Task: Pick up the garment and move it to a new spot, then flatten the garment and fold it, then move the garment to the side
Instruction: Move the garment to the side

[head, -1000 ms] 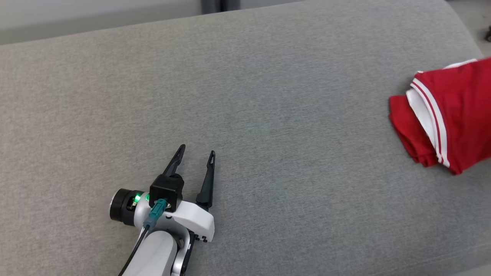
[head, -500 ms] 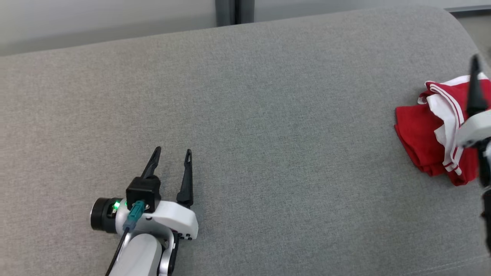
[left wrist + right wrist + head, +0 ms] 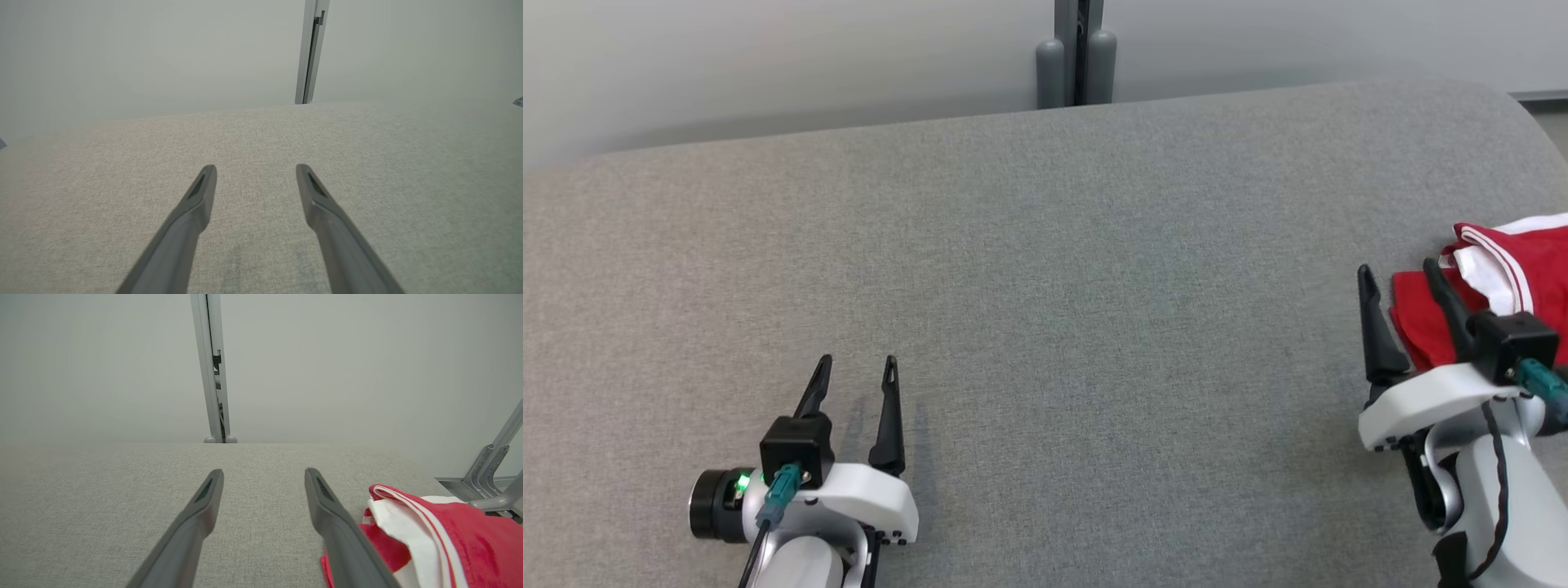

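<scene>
– While both arms sit low over the grey cushion [image 3: 1094, 269], my left gripper [image 3: 858, 361] is spread wide and grips nothing. It's at the lower left of the head view, tips pointing toward the wall [image 3: 768, 65].
– And the other?
– Same for my right gripper [image 3: 1396, 268]: released, fingers apart, bare cushion between them. Lower right of the head view.
– Where's the garment?
– The garment [image 3: 1539, 261] is red with white trim, folded into a layered bundle on the cushion at the far right, partly cut off by the frame edge. It's just beside my right gripper, on its outer side.
– Touching it?
– Can't tell. In the head view my outer finger [image 3: 1445, 298] overlaps the red cloth. In the right wrist view that finger [image 3: 341, 535] runs along the garment's [image 3: 470, 526] left edge, with the cloth against it or just behind it.
– Folded?
– Not neatly. Folded layers, with a white layer and a red stripe showing over the red.
– Left side?
– My left fingers [image 3: 200, 196] are over plain grey fabric, well apart from the garment.
– Background?
– Pale wall, a grey upright post [image 3: 1078, 57] behind the cushion's far edge, and metal legs [image 3: 490, 465] off its right end.
</scene>
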Available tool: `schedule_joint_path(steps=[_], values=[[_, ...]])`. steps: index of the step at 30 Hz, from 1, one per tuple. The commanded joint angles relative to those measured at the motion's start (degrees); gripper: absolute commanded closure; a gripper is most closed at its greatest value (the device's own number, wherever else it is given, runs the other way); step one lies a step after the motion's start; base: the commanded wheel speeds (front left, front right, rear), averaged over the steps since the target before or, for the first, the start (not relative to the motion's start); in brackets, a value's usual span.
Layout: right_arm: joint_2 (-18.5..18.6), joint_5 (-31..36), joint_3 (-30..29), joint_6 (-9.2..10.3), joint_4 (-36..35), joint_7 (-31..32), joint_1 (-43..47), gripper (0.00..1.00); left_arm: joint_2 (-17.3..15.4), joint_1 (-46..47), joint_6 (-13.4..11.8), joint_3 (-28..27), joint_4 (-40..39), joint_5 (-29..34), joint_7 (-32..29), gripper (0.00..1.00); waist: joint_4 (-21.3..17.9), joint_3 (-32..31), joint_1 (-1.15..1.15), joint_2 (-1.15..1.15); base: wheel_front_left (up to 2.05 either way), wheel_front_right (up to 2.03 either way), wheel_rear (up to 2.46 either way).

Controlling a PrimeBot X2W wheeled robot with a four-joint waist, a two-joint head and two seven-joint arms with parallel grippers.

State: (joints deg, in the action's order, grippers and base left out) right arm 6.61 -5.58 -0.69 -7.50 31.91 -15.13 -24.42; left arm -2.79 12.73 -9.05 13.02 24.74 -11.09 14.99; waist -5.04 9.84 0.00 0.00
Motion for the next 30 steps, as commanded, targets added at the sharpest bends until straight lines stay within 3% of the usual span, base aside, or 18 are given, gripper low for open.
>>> schedule_joint_path(steps=[1,16,30], values=[[-0.18,-0.47,-0.01,0.02,-0.56,0.04,0.86,0.00,-0.26,-0.68,0.33,-0.49,-0.07,0.45,0.23,0.00,0.56,-0.78,0.00,0.00,0.00,0.00,0.00],[-3.18,-0.62,-0.01,0.02,-2.18,0.04,9.74,0.00,-0.27,-5.73,1.04,-4.77,0.63,1.13,0.23,0.00,2.25,-6.93,0.00,0.00,0.00,0.00,0.00],[-3.49,-1.54,1.75,0.02,-2.58,0.04,10.85,0.00,-0.25,-6.90,2.91,-7.73,0.22,0.76,0.23,0.00,3.45,-7.19,0.00,0.00,0.00,0.00,0.00]])
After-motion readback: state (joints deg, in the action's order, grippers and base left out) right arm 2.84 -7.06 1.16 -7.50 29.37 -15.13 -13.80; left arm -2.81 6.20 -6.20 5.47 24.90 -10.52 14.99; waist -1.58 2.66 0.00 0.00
